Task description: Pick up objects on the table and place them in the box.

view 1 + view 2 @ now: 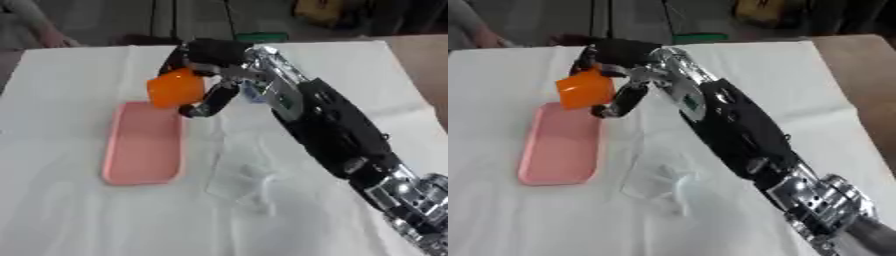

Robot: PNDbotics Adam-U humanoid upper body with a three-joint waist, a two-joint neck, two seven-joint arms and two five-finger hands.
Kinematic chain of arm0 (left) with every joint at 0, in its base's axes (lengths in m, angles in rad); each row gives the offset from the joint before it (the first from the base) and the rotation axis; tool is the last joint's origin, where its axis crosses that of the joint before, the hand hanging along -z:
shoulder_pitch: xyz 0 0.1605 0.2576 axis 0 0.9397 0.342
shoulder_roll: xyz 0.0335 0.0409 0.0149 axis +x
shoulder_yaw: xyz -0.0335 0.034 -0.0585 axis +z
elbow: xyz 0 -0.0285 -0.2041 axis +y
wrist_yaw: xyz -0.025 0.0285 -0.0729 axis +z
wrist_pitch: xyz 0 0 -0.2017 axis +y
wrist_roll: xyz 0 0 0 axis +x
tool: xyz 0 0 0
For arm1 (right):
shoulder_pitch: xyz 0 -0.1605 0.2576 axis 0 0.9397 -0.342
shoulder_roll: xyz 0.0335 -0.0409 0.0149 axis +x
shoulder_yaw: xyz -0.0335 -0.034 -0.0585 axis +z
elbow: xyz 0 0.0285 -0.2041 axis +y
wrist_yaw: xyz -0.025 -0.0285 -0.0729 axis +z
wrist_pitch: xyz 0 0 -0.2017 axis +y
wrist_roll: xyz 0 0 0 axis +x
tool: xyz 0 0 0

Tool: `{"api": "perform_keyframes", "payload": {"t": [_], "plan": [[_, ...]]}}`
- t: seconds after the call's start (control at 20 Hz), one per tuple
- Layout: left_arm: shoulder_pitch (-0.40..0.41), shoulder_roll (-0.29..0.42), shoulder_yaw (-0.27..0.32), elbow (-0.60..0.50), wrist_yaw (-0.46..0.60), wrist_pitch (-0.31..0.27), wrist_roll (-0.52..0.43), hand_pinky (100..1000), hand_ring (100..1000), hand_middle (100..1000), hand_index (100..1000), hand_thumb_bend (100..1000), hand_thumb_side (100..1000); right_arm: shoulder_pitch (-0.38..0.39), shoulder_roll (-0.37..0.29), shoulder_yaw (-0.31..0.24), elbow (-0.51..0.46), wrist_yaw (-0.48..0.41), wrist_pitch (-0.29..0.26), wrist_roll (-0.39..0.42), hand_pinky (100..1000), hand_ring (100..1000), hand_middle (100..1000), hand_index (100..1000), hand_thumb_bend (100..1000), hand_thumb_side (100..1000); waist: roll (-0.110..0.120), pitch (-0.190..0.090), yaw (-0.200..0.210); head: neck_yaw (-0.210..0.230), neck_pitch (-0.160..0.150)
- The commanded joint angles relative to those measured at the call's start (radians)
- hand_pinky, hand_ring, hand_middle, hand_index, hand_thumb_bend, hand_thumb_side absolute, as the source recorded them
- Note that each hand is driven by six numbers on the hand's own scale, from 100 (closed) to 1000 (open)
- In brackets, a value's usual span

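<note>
My right hand [208, 60] reaches from the lower right across the table and is shut on an orange block-like object [176, 88], fingers curled over its top and thumb beside it. The object hangs just above the far end of a shallow pink box [144, 145] that lies lengthwise on the white cloth. A clear crumpled plastic item [238, 181] lies on the cloth to the right of the box, under my forearm. My left hand shows in neither view.
A white cloth [70, 215] covers the table. Brown table surface [859, 65] shows at the far right. A green object [261, 36] sits past the far edge. A person's hand [54, 37] rests at the far left corner, away from the objects.
</note>
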Motion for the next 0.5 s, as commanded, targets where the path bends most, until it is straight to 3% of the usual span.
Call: {"api": "perform_keyframes", "payload": {"t": [0.05, 0.2, 0.25, 0.5], "plan": [[-0.018, 0.010, -0.003, -0.021, 0.012, 0.000, -0.008, 573, 748, 888, 868, 176, 864, -0.026, 0.006, -0.011, 0.016, 0.007, -0.006, -0.009, 239, 397, 443, 675, 100, 226, 0.002, -0.020, 0.007, -0.018, -0.014], [-0.021, 0.010, -0.005, -0.023, 0.016, 0.002, -0.011, 573, 748, 888, 868, 176, 864, -0.027, 0.015, -0.011, 0.027, 0.003, -0.014, 0.006, 239, 397, 443, 675, 100, 226, 0.001, -0.020, 0.013, -0.025, -0.016], [-0.022, 0.010, -0.006, -0.022, 0.017, 0.003, -0.012, 574, 748, 889, 867, 177, 866, -0.024, 0.021, -0.003, 0.031, 0.005, -0.021, 0.019, 279, 427, 468, 695, 100, 329, 0.000, -0.021, 0.015, -0.025, -0.018], [-0.025, 0.009, -0.007, -0.021, 0.017, 0.005, -0.016, 574, 748, 889, 867, 179, 866, -0.009, 0.042, 0.007, 0.042, 0.011, -0.053, 0.089, 297, 439, 483, 706, 100, 367, -0.005, -0.022, 0.014, -0.020, -0.020]]}}
